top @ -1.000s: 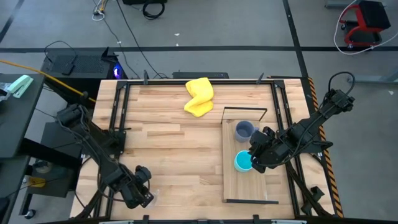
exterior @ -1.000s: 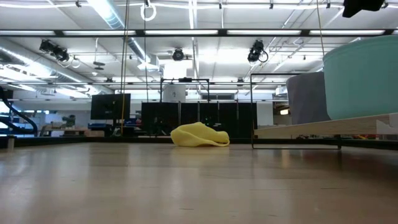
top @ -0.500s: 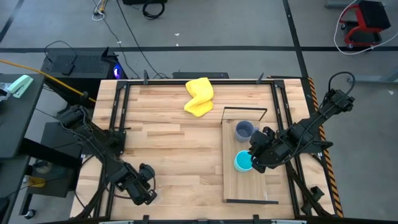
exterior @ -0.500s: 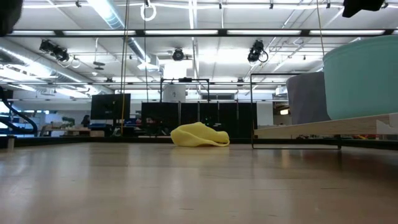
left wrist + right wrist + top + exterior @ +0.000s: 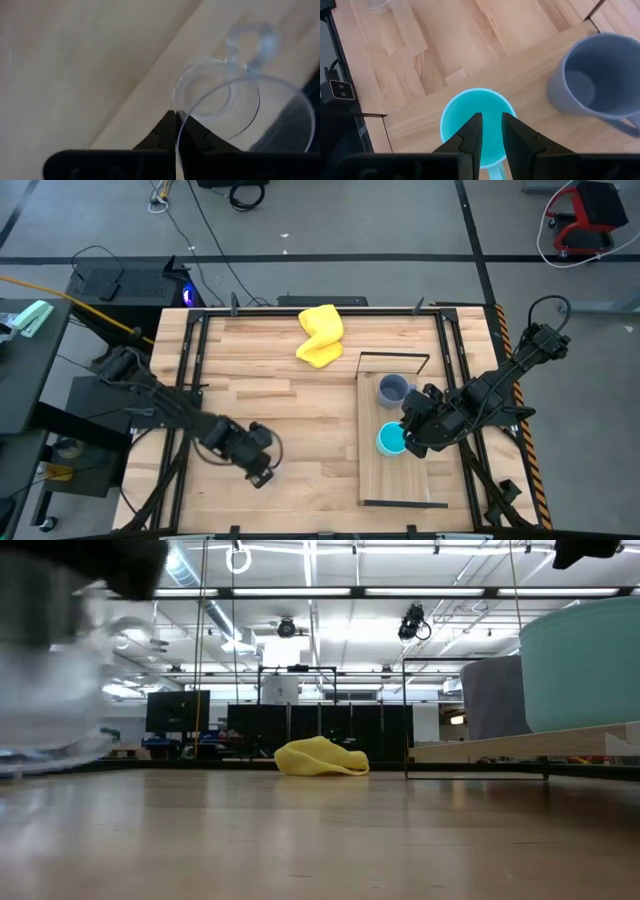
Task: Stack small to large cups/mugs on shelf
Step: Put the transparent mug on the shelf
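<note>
My left gripper [image 5: 262, 468] is shut on the clear see-through cup [image 5: 235, 115], which shows blurred above the tabletop in the low view [image 5: 50, 670]. It is over the near middle of the table, left of the shelf [image 5: 400, 480]. The bright cyan mug [image 5: 388, 440] and the grey-blue mug [image 5: 393, 388] stand upright on their bases on the shelf board, the grey-blue one farther back. My right gripper [image 5: 408, 442] hangs over the cyan mug [image 5: 455, 120] with its fingers close together on either side of the mug's handle. My left gripper pinches the clear cup's rim [image 5: 181, 116], one finger inside the cup and one outside. The cup's handle [image 5: 247, 45] is on the side opposite the fingers. The cup is lifted clear of the table. My right gripper comes from above, pointing down. The cyan mug's handle [image 5: 496, 172] sits between its two fingers, whose tips reach out over the mug's mouth. The mug stands upright on the shelf board.
A yellow cloth [image 5: 320, 335] lies crumpled at the table's far edge. The shelf's thin black frame [image 5: 395, 356] rises at its far end and another bar [image 5: 403, 503] at its near end. Bare planks lie between the left gripper and the shelf.
My left gripper has gone from the table's near left corner toward the right and a little toward the far edge, carrying the clear cup, which has come into the low view's left side, above the table.
</note>
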